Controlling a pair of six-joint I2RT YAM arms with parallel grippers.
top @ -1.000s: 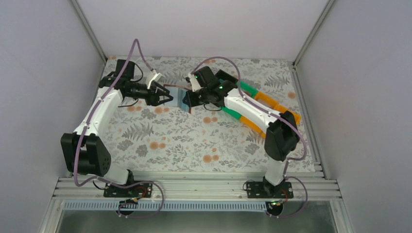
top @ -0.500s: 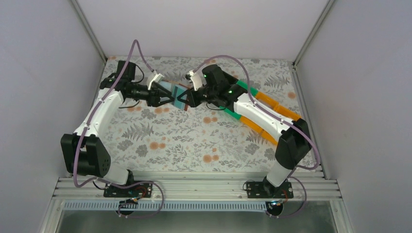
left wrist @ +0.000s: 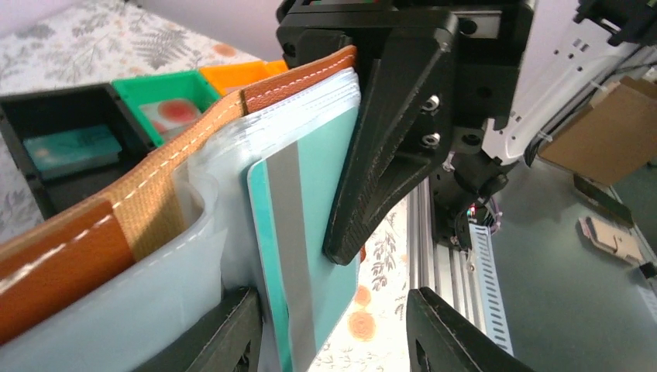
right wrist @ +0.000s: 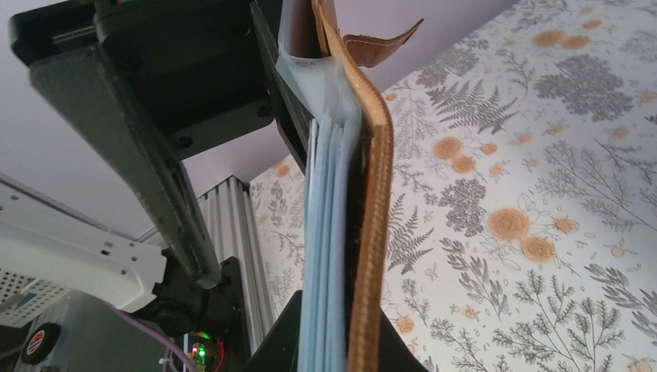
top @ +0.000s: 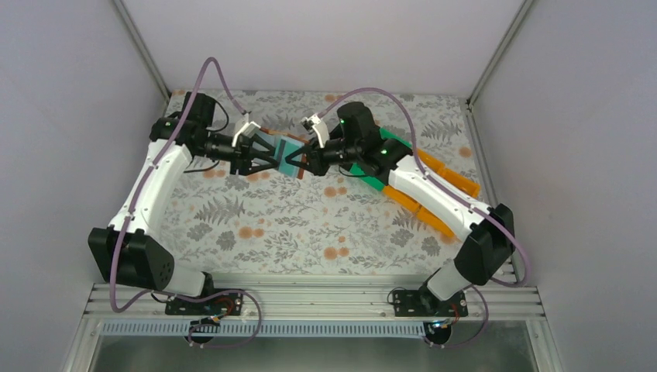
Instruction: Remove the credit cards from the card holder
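Action at the far middle of the table [top: 310,225], with both arms reaching in toward each other. On the left, the left gripper [top: 267,159] points to the right with its jaws spread wide. One end of the card holder [left wrist: 155,209] sits in that gap. Its pale sleeve lies against one finger [left wrist: 225,337], and the other finger stands clear.

Now the card holder itself: it is up off the table, hanging between the two grippers, tan-brown leather on the outside and cloudy pale sleeves inside. A teal card [left wrist: 310,232] with a grey stripe pokes out of those sleeves toward the left gripper. Its free end dips down between the open fingers, close to the one the sleeve touches.

Across to the right gripper [top: 307,159]: its jaws are clamped on the card holder, and one black finger [left wrist: 387,139] presses flat on the face of the teal card. From the right wrist, the holder shows edge-on, a brown cover and a blue-white stack pinched tight.

Further right, beneath the right arm, four bins sit side by side. The black bin [left wrist: 23,116] holds a second teal card [left wrist: 70,147]. The green bin [left wrist: 147,81] holds a pale card [left wrist: 174,112] with a reddish patch. Two orange bins come last, and I cannot tell what is in them.
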